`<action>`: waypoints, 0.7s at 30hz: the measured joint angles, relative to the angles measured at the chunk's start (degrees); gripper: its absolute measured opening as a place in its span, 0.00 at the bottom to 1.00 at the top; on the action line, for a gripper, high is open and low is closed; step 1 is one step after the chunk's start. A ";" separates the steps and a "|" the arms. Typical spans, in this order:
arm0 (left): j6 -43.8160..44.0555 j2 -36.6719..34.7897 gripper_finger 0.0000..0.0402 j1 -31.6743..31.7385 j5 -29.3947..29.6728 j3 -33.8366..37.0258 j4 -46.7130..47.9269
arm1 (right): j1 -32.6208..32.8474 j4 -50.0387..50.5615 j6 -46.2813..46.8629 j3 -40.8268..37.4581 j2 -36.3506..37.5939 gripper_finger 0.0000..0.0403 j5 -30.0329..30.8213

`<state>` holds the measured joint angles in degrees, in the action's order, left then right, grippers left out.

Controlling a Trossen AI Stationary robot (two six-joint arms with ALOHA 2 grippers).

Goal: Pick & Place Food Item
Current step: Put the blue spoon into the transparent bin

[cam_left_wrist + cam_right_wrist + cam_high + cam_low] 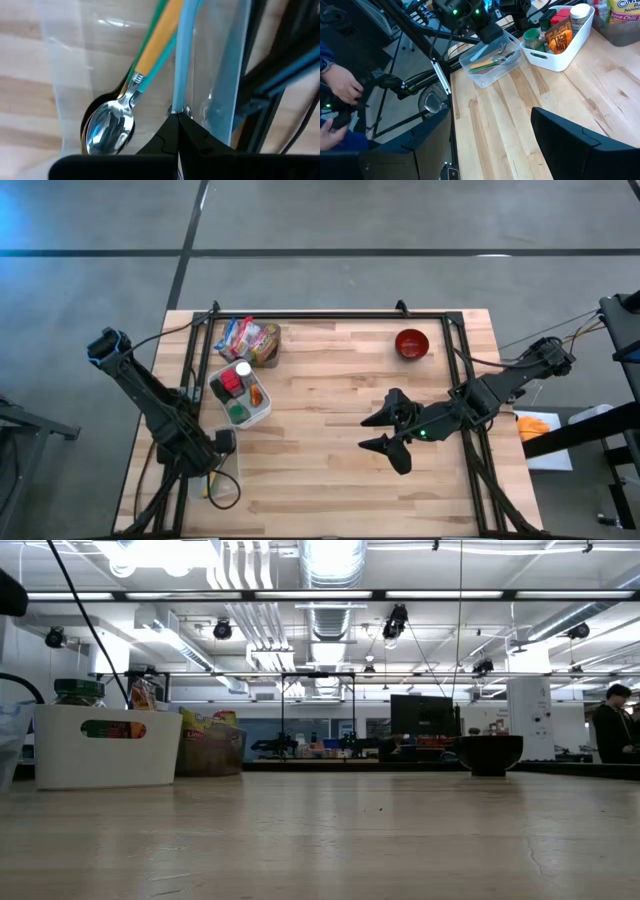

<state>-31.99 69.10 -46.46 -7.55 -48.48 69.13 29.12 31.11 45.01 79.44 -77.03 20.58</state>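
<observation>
One wooden table (330,430) in a seemingly industrial room; left hand (177,117) pressed together, right hand (385,432) spread.

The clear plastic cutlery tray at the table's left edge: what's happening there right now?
The left gripper points down into the clear plastic tray, fingers shut on a light-blue utensil handle. A steel spoon with an orange handle lies beside it. The right gripper waits open above mid-table. The white bin of jars and packets and the red bowl sit untouched. A person's hands show beyond the table.

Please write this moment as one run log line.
left gripper: shut, in clear tray | right gripper: open, above table
</observation>
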 joint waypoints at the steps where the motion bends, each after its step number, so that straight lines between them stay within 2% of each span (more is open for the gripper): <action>1: -2.07 0.00 0.00 0.00 0.00 0.35 -0.07 | -0.01 0.00 0.00 0.00 0.00 0.67 0.00; 13: -15.86 0.11 0.00 0.04 0.46 4.86 -6.58 | -0.01 0.00 0.00 0.00 0.00 0.67 0.00; 21: -19.26 0.11 0.00 0.04 0.65 8.19 -11.99 | 0.01 0.00 0.00 0.00 0.00 0.67 0.00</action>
<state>-51.25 69.21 -46.41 -6.90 -40.29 57.14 29.12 31.11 45.01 79.44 -77.03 20.58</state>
